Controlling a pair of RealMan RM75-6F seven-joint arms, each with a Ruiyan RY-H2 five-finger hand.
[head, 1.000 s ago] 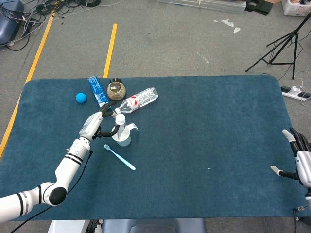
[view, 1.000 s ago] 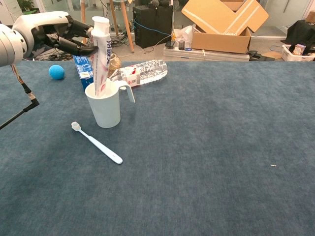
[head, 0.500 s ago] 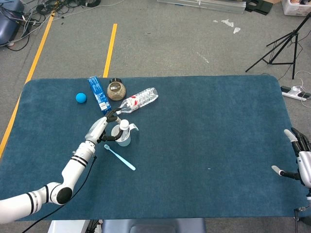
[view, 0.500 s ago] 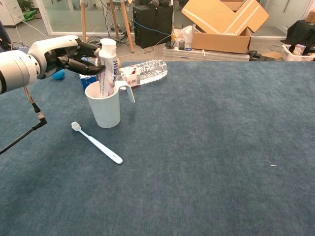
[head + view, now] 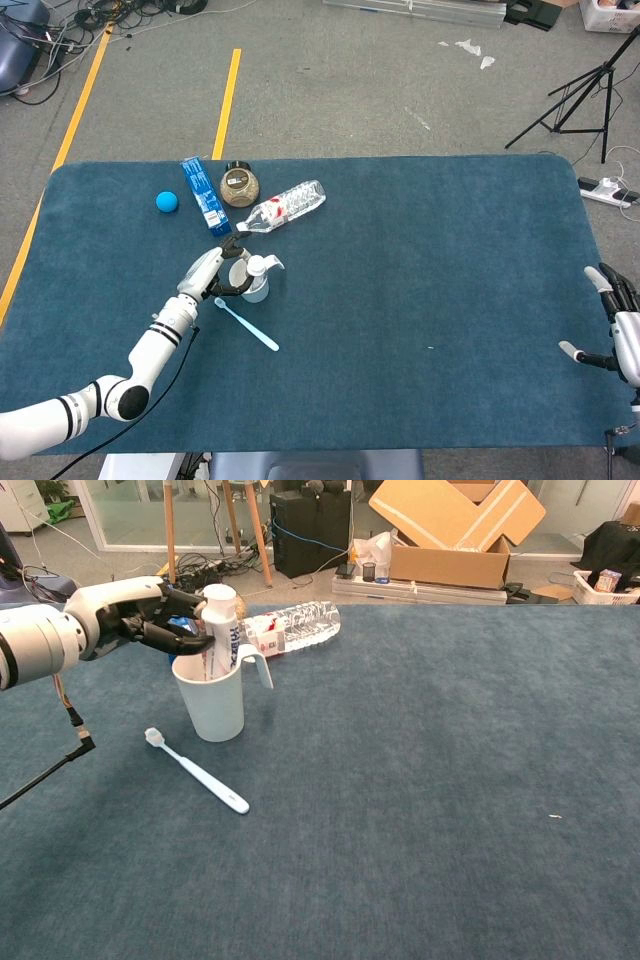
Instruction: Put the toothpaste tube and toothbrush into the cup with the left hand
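Note:
The white toothpaste tube (image 5: 220,630) stands cap-up inside the white handled cup (image 5: 215,700), leaning slightly right. My left hand (image 5: 150,615) is at the cup's left rim, its dark fingers wrapped around the tube's upper part. From the head view the same hand (image 5: 212,272) sits beside the cup (image 5: 252,290). The light blue toothbrush (image 5: 197,771) lies flat on the cloth in front of the cup, bristles toward the left. At the table's right edge my right hand (image 5: 622,335) rests with its fingers apart, holding nothing.
A clear water bottle (image 5: 285,207) lies on its side just behind the cup. A blue box (image 5: 201,188), a round jar (image 5: 239,184) and a blue ball (image 5: 166,201) sit at the back left. The blue table cloth (image 5: 420,270) stretches right of the cup.
My left hand has come down and toward the cup with the tube, which now sits deeper in the cup. The toothbrush and right hand have not moved.

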